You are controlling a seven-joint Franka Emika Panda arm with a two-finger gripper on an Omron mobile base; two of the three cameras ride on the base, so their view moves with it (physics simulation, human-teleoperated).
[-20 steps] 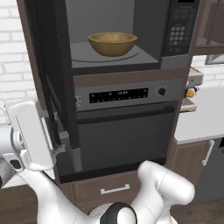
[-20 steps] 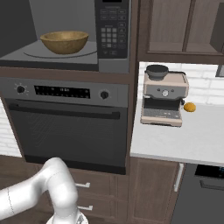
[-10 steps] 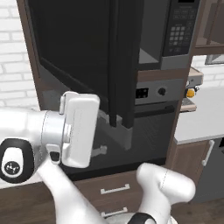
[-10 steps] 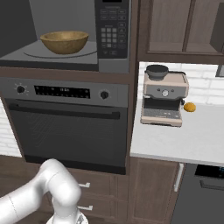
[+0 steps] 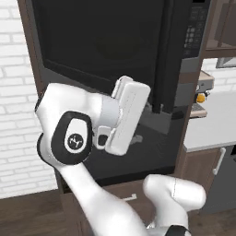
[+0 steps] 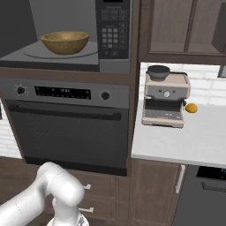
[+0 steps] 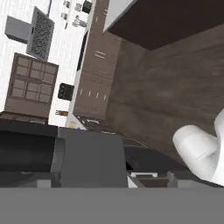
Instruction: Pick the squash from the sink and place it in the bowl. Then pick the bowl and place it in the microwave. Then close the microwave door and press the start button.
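- Facing the built-in microwave [image 6: 110, 62], the right base view shows its grey cavity uncovered, with the keypad [image 6: 114, 31] on the right-hand side.
- Bowl [image 6: 65, 42] — light-brown wood, upright on the round turntable [image 6: 31, 54] inside the cavity; its contents are hidden by the rim at this angle.
- Microwave door [image 5: 101, 46] — in the left base view the black-framed dark glass panel stands swung partway across the front of the appliance, its free edge just left of the keypad [image 5: 193, 37].
- Gripper [image 5: 131, 103] — the white hand sits close against the lower part of the door glass; contact cannot be confirmed. The fingertips are hidden behind the hand, so whether the jaws are apart or together cannot be told, and nothing is seen held.
- Oven [image 6: 66, 128] — knobbed, with a bar handle, directly beneath the microwave.
- Coffee machine [image 6: 165, 99] — on the white counter [image 6: 185, 141] to the right of the oven; a small orange object [image 6: 191, 107] lies just beside it.
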